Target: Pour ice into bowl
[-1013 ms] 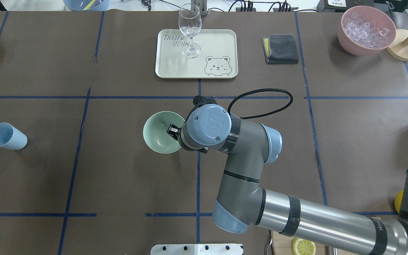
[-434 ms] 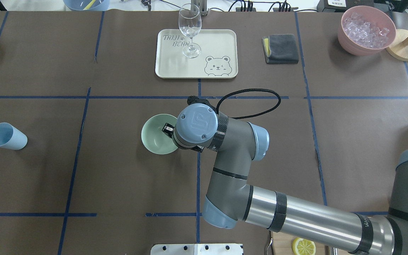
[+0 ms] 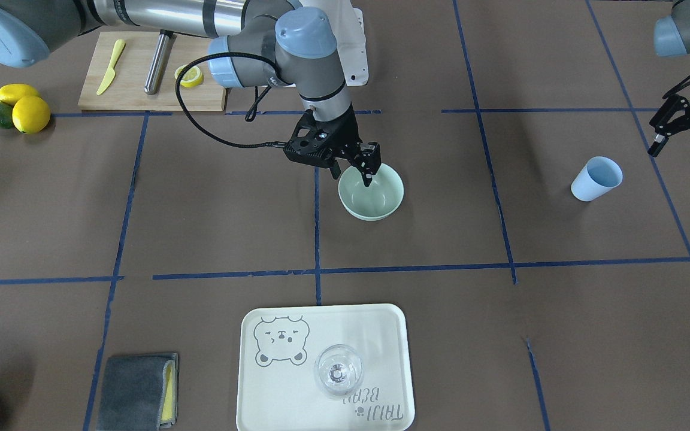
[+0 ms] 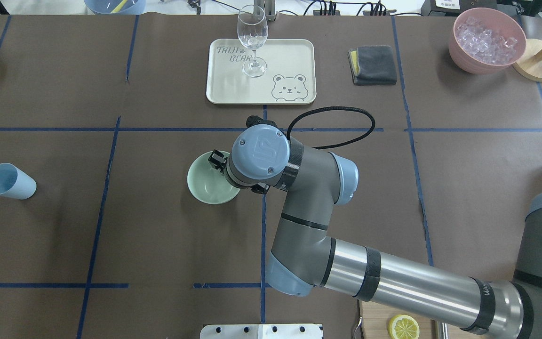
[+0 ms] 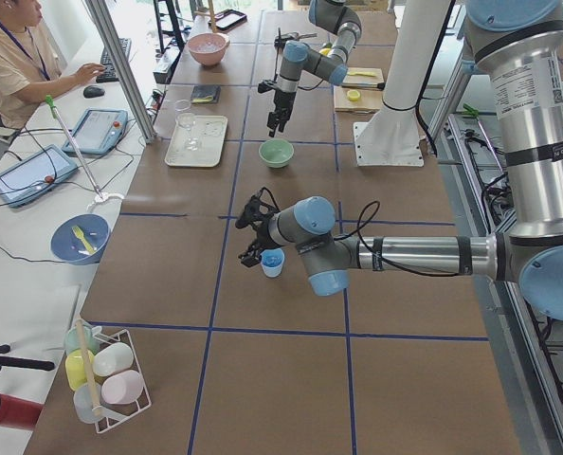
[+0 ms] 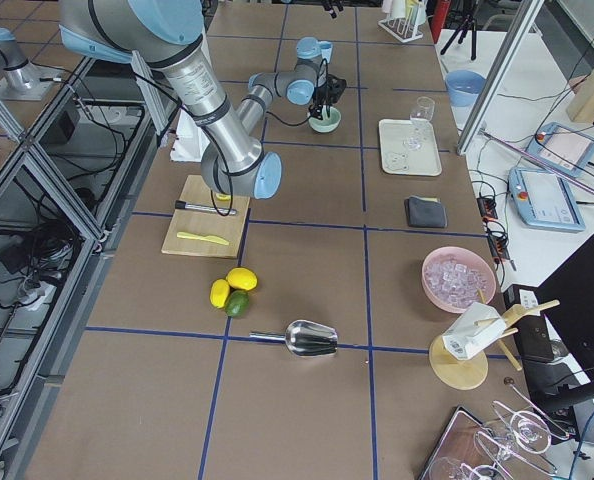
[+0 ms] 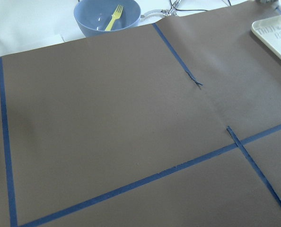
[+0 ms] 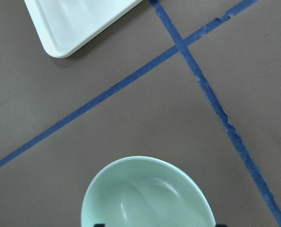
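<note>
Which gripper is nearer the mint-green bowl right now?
Right. The right gripper hangs over the bowl, jaws open; the left gripper is far off, beside the light blue cup.

Mint bowl point(image 5: 276, 153) beside tray point(image 5: 196, 142), blue cup point(image 5: 273, 263) nearer

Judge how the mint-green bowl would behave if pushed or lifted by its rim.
The bowl looks empty and smooth-sided, so probably light and quick to slide on the brown paper. Gripped at one rim edge, its rounded shape may let it tilt or slip.
</note>
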`<state>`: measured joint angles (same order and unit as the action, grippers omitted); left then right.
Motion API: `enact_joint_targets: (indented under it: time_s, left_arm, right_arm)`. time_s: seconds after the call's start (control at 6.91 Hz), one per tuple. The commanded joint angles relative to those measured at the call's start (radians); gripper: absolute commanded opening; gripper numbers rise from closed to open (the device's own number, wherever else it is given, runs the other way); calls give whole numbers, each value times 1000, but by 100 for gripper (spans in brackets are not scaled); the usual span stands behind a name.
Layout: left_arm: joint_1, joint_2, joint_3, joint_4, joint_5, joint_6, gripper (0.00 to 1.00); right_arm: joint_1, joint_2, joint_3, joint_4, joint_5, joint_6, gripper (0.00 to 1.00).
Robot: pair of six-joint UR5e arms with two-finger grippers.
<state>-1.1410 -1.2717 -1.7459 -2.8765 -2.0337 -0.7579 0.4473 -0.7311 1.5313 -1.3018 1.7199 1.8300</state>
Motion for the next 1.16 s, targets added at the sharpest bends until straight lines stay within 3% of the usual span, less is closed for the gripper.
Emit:
enact_joint_targets:
  time_s: [0.0,0.29,0.58,1.01]
  left_arm:
    - [146,96,-12,-141,179,-208,98]
    - [266,161,-12,-199,396,-316,98]
    - [624,196,-6,-238,804,-487,98]
    - [873,224,26,-193,1175,-551,98]
  right_arm:
    - [28,-30,30,3,7,-6,100]
    - [53,-66,32,16,17,-43,100]
    - [66,-137,30,191,18,-69,100]
    - [123,-125,36,191,66,-74,100]
